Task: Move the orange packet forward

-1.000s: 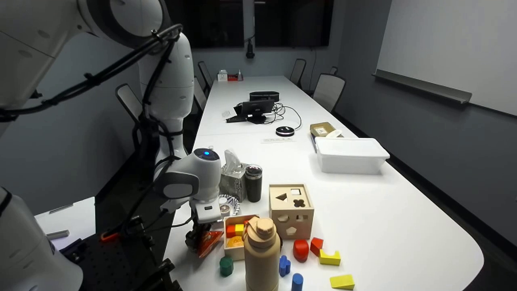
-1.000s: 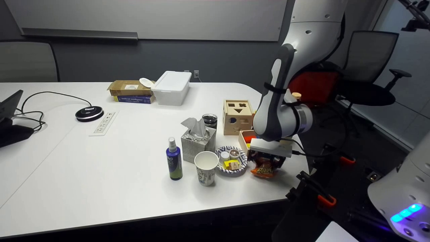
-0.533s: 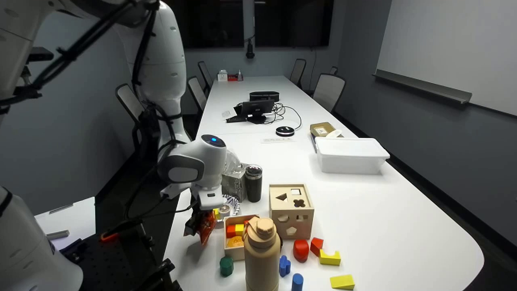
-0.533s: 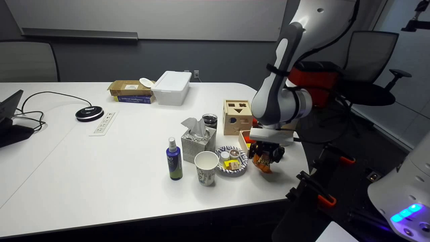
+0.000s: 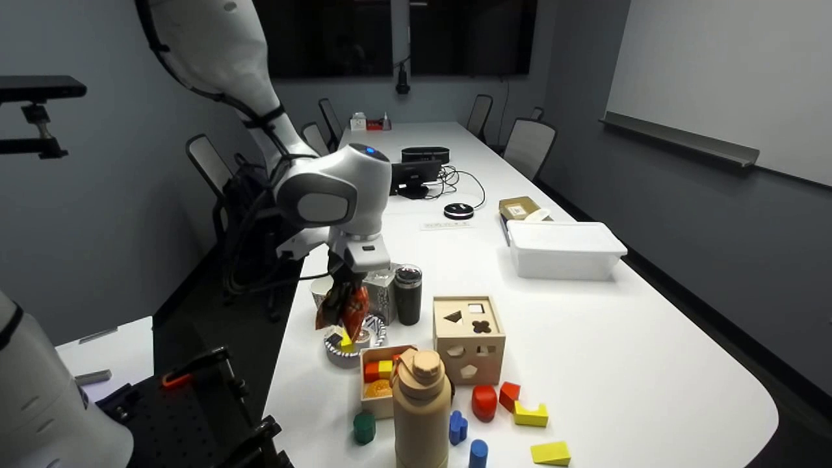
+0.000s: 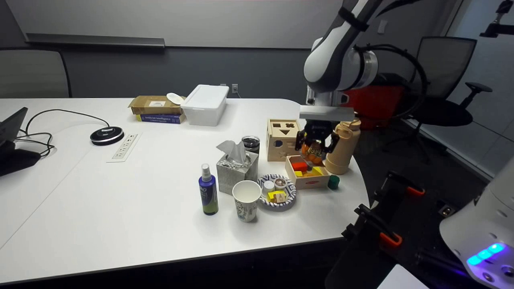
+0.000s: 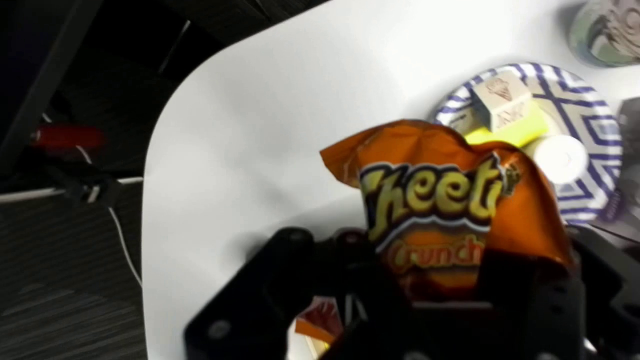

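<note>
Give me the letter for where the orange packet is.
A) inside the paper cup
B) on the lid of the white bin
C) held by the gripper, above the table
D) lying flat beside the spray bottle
C: the gripper has the orange packet in its grasp, and in both exterior views it hangs above the table.

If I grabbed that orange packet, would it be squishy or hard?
Probably squishy: in the wrist view the orange packet looks creased and bent rather than stiff and flat. It reads "Crunch", which hints at snacks, so it is likely light for its size. What is inside might also crack if you squeezed hard.
</note>
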You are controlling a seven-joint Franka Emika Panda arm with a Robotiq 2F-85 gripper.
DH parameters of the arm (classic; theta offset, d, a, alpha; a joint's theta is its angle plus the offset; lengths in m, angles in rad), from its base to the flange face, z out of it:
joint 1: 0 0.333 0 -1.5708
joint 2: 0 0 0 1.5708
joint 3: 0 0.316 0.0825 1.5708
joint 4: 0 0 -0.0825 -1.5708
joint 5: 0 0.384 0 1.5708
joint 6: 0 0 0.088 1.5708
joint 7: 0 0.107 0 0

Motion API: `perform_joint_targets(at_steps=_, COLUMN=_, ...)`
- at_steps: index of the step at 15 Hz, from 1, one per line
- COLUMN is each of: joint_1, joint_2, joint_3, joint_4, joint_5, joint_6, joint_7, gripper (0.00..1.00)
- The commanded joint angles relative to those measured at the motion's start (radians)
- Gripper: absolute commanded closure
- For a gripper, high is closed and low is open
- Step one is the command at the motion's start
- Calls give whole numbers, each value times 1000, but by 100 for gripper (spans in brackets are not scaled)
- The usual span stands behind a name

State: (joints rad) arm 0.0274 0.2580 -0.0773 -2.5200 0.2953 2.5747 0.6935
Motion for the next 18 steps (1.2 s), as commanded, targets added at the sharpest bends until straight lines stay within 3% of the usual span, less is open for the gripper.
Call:
perform_joint_targets(at_steps=1, joint_1=-31, joint_2=-52, joint_3=-13, joint_4=110, joint_5=14, joint_6=-76, joint_7=8, gripper=100)
perform_joint_targets(at_steps=8, joint_1=-62, joint_2=121, joint_3=-6, joint_4=423, joint_5=98, joint_6=103, joint_7=5, gripper=100)
perform_joint_targets(at_steps=13, joint_1=-74, joint_2=374, joint_3=7, joint_4=651, joint_5=148, joint_6=211, joint_7=12, gripper=100)
perform_joint_targets(at_steps=18, joint_1=-52, joint_2=614, joint_3=5, joint_4=847, joint_5=133, joint_6=205, joint_7=44, gripper=100)
